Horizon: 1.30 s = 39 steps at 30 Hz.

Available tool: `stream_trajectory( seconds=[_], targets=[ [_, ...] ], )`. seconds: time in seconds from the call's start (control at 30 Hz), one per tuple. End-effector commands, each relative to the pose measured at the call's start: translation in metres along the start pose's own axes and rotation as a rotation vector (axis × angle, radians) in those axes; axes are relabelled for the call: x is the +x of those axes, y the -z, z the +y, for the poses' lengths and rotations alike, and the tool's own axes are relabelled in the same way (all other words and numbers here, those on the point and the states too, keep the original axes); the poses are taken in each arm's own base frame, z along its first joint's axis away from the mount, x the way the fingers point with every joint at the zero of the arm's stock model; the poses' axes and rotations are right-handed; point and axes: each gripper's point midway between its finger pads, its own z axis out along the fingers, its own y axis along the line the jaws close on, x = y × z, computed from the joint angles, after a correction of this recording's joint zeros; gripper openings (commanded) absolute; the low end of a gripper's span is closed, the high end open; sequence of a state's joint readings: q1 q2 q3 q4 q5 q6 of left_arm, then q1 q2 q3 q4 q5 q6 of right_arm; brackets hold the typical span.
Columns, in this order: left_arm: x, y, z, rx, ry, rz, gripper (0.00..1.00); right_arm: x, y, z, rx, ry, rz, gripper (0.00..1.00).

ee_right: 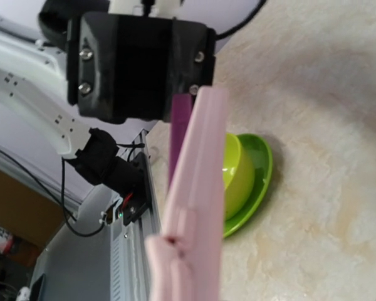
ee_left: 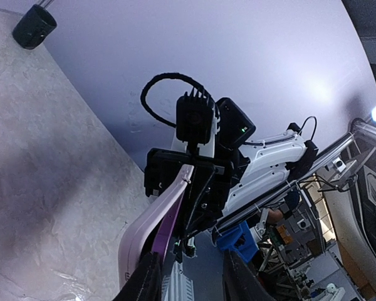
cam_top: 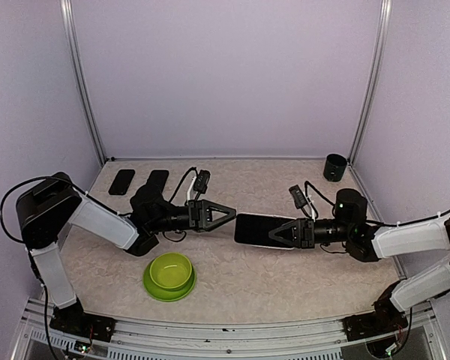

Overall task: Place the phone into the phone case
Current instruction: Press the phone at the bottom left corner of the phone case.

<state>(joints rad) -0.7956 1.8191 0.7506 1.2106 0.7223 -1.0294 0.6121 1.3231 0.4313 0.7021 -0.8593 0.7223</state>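
Note:
The pink phone case (cam_top: 259, 229) hangs level above the table's middle with the phone in it, dark screen up. Seen edge-on, the purple phone (ee_left: 169, 222) lies along the case (ee_left: 144, 219); how fully it is seated I cannot tell. My right gripper (cam_top: 276, 233) is shut on the case's right end. In the right wrist view, the case (ee_right: 197, 207) and phone (ee_right: 180, 132) hide the right fingers. My left gripper (cam_top: 231, 214) is at the case's left end. Its jaws (ee_left: 191, 279) stand apart, the case end beside the left finger, the gap otherwise free.
A green bowl on a green plate (cam_top: 169, 274) sits near the front, left of centre, below the held case (ee_right: 247, 169). Two dark phones (cam_top: 121, 181) (cam_top: 157, 181) lie at the back left. A black cup (cam_top: 334, 166) stands at the back right corner.

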Motion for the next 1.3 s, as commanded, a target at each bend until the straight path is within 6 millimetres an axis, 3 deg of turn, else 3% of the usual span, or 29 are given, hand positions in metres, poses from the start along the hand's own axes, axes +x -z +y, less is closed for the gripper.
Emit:
stream_trajectory(
  seconds=[0.0, 0.37, 0.77, 1.07, 1.27],
  targets=[
    [0.013, -0.003, -0.018, 0.101, -0.024, 0.042, 0.34, -0.014, 0.008, 0.028, -0.071, 0.181, -0.033, 0.00],
    [0.029, -0.011, -0.017, 0.089, -0.041, 0.101, 0.35, -0.009, 0.018, 0.040, -0.052, 0.327, -0.014, 0.00],
    [0.023, -0.018, -0.009, 0.007, -0.104, 0.090, 0.35, -0.004, 0.023, 0.050, -0.086, 0.350, -0.016, 0.00],
    [0.027, -0.022, -0.036, 0.132, -0.120, 0.104, 0.42, -0.001, 0.021, 0.049, -0.104, 0.337, -0.007, 0.00],
    [0.031, -0.026, -0.038, 0.170, -0.104, 0.121, 0.44, 0.001, 0.018, 0.049, -0.110, 0.330, 0.003, 0.00]
  ],
)
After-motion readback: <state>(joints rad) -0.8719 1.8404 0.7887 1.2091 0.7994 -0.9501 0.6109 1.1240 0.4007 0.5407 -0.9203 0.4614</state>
